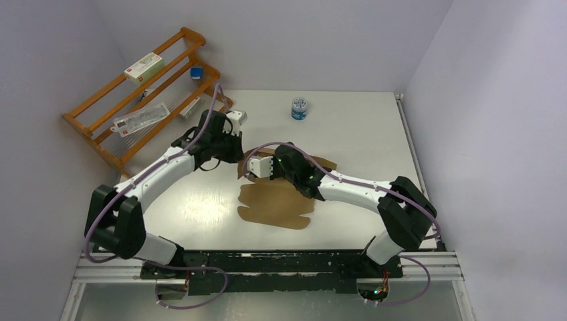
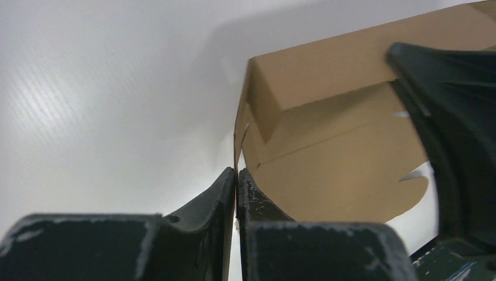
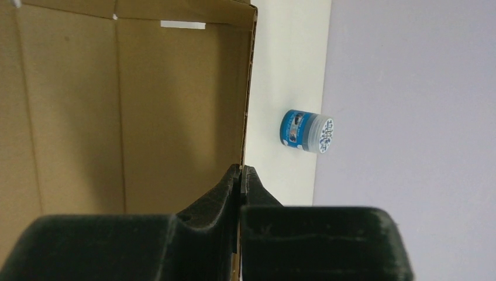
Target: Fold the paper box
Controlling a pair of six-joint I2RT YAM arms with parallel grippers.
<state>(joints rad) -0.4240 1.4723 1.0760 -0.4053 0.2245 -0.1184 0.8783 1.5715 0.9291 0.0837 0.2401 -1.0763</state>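
At the upper left of the overhead view a wooden rack (image 1: 100,110) stands against the wall. A white carton (image 1: 144,67) sits on its top rails and a clear packet (image 1: 140,119) lies lower down.

The left arm (image 1: 160,175) reaches from the lower left toward the middle of the white table (image 1: 361,134). The left gripper (image 2: 236,178) has its fingers pressed together on a thin upright edge of the paper box (image 1: 274,207). In the left wrist view that cardboard edge runs straight down into the seam between the two dark fingers. Beyond it, to the right, stands a raised brown wall with a folded-over flap.

The box sits at the centre of the table. Its near part lies flat as a brown sheet with rounded tabs, while its far left part is lifted under the two wrists.

The right gripper (image 3: 241,178) comes in from the right, just beside the left one, and it too is clamped on a cardboard edge. The right wrist view shows the panel's edge going down between its closed fingers, with the broad creased inner face filling the left of that frame.

Right of that edge is a small blue tub (image 3: 306,132) on the table by the pale wall. Overhead it is at upper centre, well apart from the box. The right arm (image 1: 361,187) arcs back to the lower right.
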